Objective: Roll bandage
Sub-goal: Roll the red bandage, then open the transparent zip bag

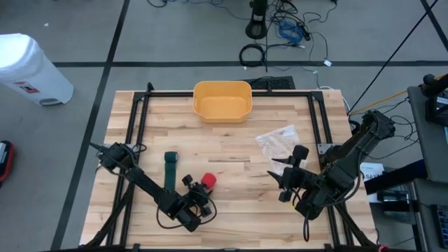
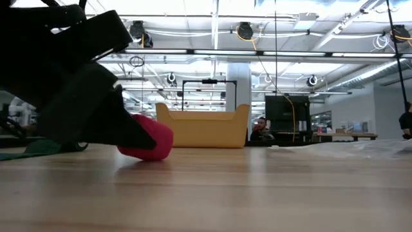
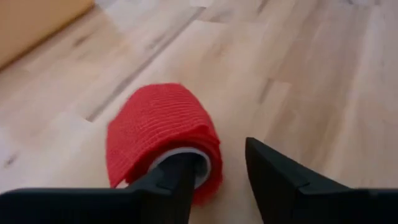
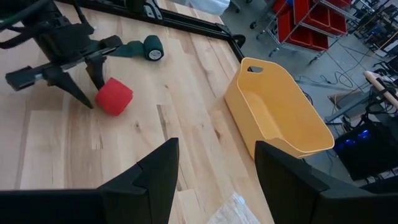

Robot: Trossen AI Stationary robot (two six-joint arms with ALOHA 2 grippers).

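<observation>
Red bandage roll lies on the wooden counter, near its middle. We find the left hand partly open around one end, one finger at the roll's pale core, the other beside it and clear of the cloth. We note the wraps sit layered and slightly uneven. The right hand waits half open, holding nothing. The high and right wrist views show a green bandage, partly unrolled, and a yellow bin.
</observation>
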